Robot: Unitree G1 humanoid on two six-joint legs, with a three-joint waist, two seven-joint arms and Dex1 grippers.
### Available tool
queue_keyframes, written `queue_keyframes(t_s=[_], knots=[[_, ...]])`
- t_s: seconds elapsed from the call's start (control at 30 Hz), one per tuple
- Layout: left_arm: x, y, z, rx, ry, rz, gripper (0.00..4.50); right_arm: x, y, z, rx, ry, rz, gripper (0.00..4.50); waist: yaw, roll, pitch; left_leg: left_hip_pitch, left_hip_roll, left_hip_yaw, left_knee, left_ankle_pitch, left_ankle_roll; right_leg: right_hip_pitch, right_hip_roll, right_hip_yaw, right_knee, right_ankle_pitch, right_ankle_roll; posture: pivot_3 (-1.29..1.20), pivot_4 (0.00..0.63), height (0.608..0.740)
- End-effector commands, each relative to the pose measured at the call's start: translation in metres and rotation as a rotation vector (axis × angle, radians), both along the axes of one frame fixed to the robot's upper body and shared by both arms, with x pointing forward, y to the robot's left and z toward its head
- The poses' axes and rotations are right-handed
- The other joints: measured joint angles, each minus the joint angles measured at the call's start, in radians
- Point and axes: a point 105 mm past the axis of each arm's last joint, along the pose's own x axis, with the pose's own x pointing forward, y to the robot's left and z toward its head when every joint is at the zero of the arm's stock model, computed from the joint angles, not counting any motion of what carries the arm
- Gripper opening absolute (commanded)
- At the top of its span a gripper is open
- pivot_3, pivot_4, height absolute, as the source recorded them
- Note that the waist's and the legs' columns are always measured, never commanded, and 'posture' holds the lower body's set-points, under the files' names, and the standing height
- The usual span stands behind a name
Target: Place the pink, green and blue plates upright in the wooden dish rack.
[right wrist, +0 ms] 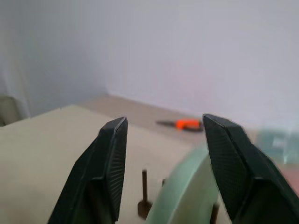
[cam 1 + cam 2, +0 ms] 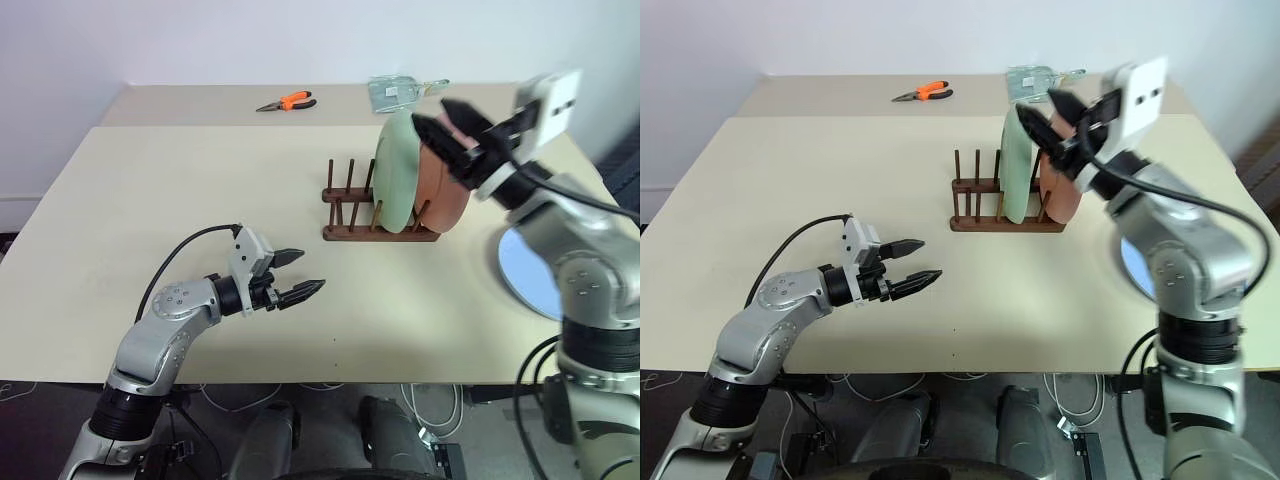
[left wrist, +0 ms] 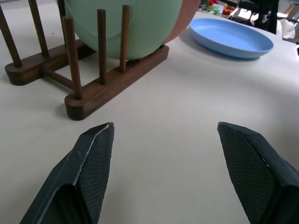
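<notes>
Head views, rack: dark brown wooden dish rack on the beige counter; thin round upright pegs on two low rails.
Head views, racked plates: mint green plate and pink plate standing on edge between the pegs, green on the robot's left of pink, close together.
Head views, remaining plate: light blue plate lying flat on the counter to the right of the rack, partly hidden by the right arm.
Head views, right claw: raised above the rims of the standing plates, jaws parted, nothing held.
Head views, left claw: low over bare counter, well apart from the rack, jaws wide, empty.
Head views, clutter: orange-handled pliers and a clear greenish dustpan with a brush on the far counter.
Left wrist view: matte, textured black fingers spread wide; rack pegs with the smooth green disc between them; shallow blue plate beyond, raised rim, matte plastic.
Right wrist view: black fingers apart with only air between; green rim below, pliers far off.
Step in hand (judgement): lifting clear of the racked plates, then fetching the blue plate.
Technique (judgement): rise straight up without brushing either rim; pinch the blue rim firmly, tip it on edge, lower it into a free slot left of the green plate.
</notes>
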Motion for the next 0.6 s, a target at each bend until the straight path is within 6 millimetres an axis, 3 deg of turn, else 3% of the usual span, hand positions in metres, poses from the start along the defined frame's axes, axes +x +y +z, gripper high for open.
queue_keyframes(t_s=[0.03, 0.1, 0.17, 0.2, 0.37, 0.47, 0.53, 0.6], knots=[[-0.001, -0.004, 0.007, 0.009, -0.036, -0.037, 3.64, -0.015, -0.036, 0.025, -0.018, -0.087, -0.086, 3.50, 0.003, 0.000, 0.000, 0.000, 0.000, 0.000, 0.000, 0.000, 0.000, 0.000, 0.000, 0.000, 0.000, 0.000, 0.000, 0.00, 0.150, 0.740], [-0.001, -0.006, 0.006, 0.016, -0.034, -0.056, 3.64, -0.015, -0.069, 0.015, -0.079, -0.056, -0.213, 4.44, 0.007, -0.001, 0.000, 0.000, 0.000, 0.000, 0.000, 0.000, 0.000, 0.000, 0.000, 0.000, -0.001, 0.000, 0.000, 0.00, 0.150, 0.740], [-0.002, -0.010, 0.005, 0.019, -0.028, -0.083, 3.64, -0.015, -0.100, -0.012, -0.175, 0.052, -0.342, 4.48, 0.009, -0.002, 0.000, 0.000, 0.000, 0.000, 0.000, 0.000, 0.000, 0.001, 0.000, 0.000, -0.001, 0.000, 0.000, 0.00, 0.150, 0.740], [-0.003, -0.014, 0.005, 0.017, -0.023, -0.105, 3.64, -0.018, -0.108, -0.039, -0.265, 0.142, -0.368, 4.48, 0.006, -0.002, 0.000, 0.000, 0.000, 0.000, 0.000, 0.000, 0.001, 0.001, -0.001, 0.000, -0.002, 0.000, 0.000, 0.00, 0.150, 0.740], [-0.010, -0.032, 0.003, 0.023, -0.024, -0.198, 3.64, -0.042, -0.107, -0.144, -0.441, 0.455, -0.342, 4.48, -0.002, 0.001, -0.001, 0.000, 0.000, 0.003, 0.000, -0.001, 0.001, 0.000, -0.001, 0.002, -0.001, 0.000, 0.000, 0.00, 0.150, 0.740], [-0.015, -0.041, 0.004, 0.015, -0.025, -0.237, 3.64, -0.046, -0.111, -0.178, -0.500, 0.532, -0.412, 4.48, -0.017, 0.002, -0.001, 0.001, 0.001, 0.005, 0.000, -0.001, 0.001, 0.000, -0.001, 0.003, 0.000, -0.002, 0.002, 0.00, 0.150, 0.740], [-0.019, -0.049, 0.008, -0.005, -0.026, -0.267, 3.64, -0.042, -0.129, -0.204, -0.578, 0.595, -0.546, 3.93, -0.019, 0.002, -0.002, 0.001, 0.001, 0.005, 0.001, -0.001, 0.001, 0.000, -0.001, 0.003, 0.000, -0.002, 0.003, 0.00, 0.150, 0.740], [-0.020, -0.052, 0.009, -0.009, -0.028, -0.271, 3.64, -0.040, -0.135, -0.213, -0.600, 0.617, -0.594, 3.17, -0.017, 0.001, -0.002, 0.001, 0.001, 0.005, 0.002, -0.001, 0.001, 0.001, -0.001, 0.003, 0.000, -0.002, 0.002, 0.00, 0.150, 0.740]])
